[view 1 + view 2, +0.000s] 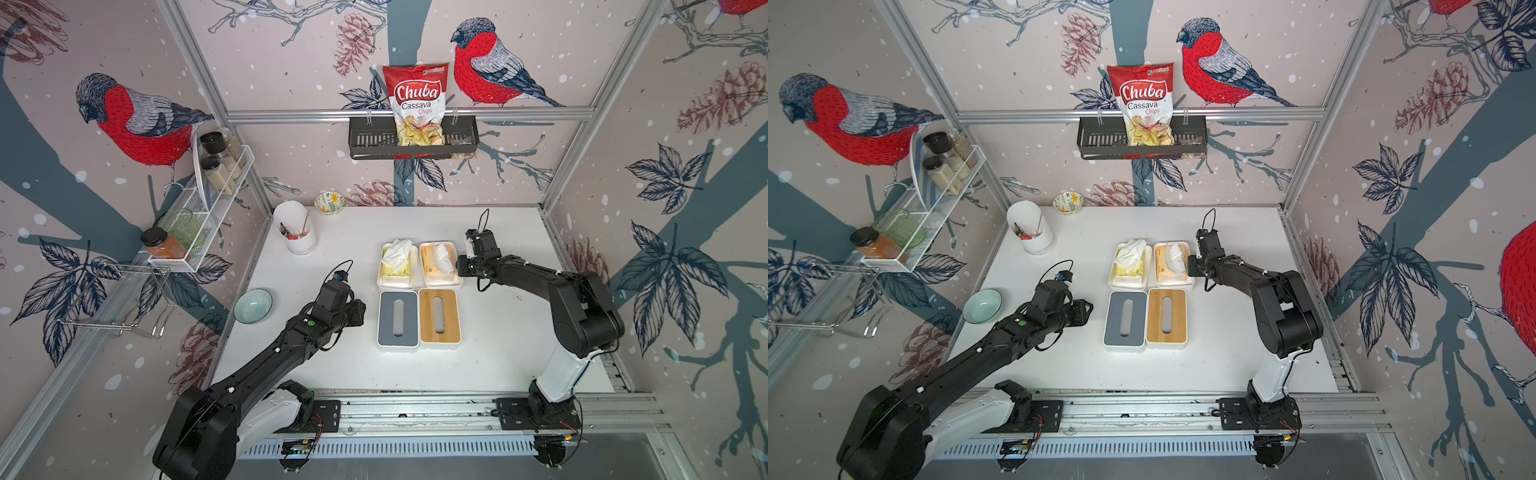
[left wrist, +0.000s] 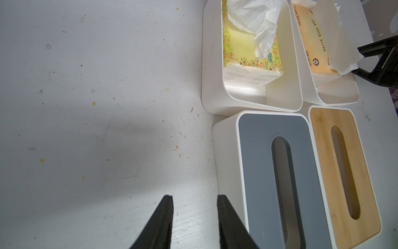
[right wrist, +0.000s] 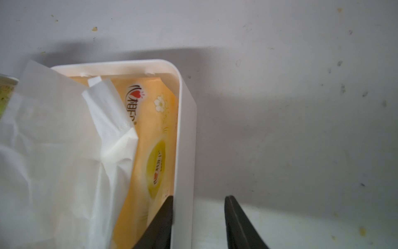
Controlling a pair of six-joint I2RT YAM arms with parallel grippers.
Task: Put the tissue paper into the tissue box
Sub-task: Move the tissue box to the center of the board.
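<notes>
Right tool stands spread astride the long wall of the orange-pack box: one finger inside against that wall, the other outside and clear of it, pinching nothing. Left tool is spread as well, empty, low over the white worktop just beside the grey-lidded box.

On the side wall a white wire rack holds capped jars, a green glass and an amber jar. On the back wall a black basket holds a chips bag. Four white tissue boxes sit in a tight square mid-worktop. The two nearer ones are closed, the grey-lidded box and the bamboo-lidded box touching side by side. The two farther ones are lidless: the yellow-pack box holds a yellow tissue pack, the orange-pack box an orange tissue pack, each with white tissue paper sticking up. A white holder has utensils in it. A teal bowl sits at the worktop's left edge, a floral bowl at its back edge.
</notes>
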